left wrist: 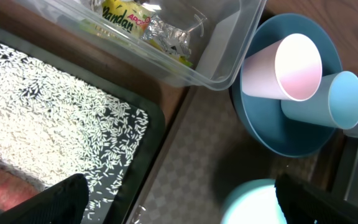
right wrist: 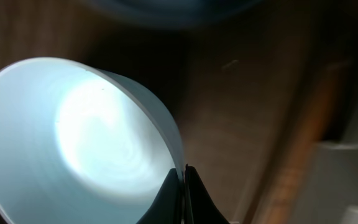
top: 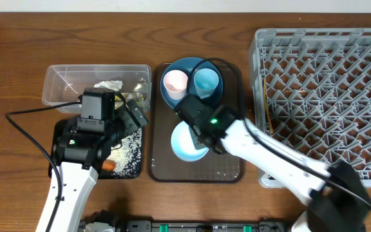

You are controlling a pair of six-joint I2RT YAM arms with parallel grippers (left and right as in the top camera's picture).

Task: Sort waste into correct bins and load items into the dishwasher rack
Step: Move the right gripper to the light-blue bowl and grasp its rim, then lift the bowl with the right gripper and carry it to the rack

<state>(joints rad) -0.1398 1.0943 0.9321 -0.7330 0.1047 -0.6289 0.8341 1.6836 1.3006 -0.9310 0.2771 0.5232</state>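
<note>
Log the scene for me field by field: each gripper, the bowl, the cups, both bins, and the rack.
left gripper: open, holding nothing
right gripper: shut on bowl rim
bowl location: above brown tray
pink cup, blue cup: on plate
clear tub: napkin, wrapper
black tray: rice, carrot
rack: right of brown tray

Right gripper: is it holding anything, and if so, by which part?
Yes. The right gripper is shut on the bowl, pinching the thin rim, with one finger inside the wall and one outside.
</note>
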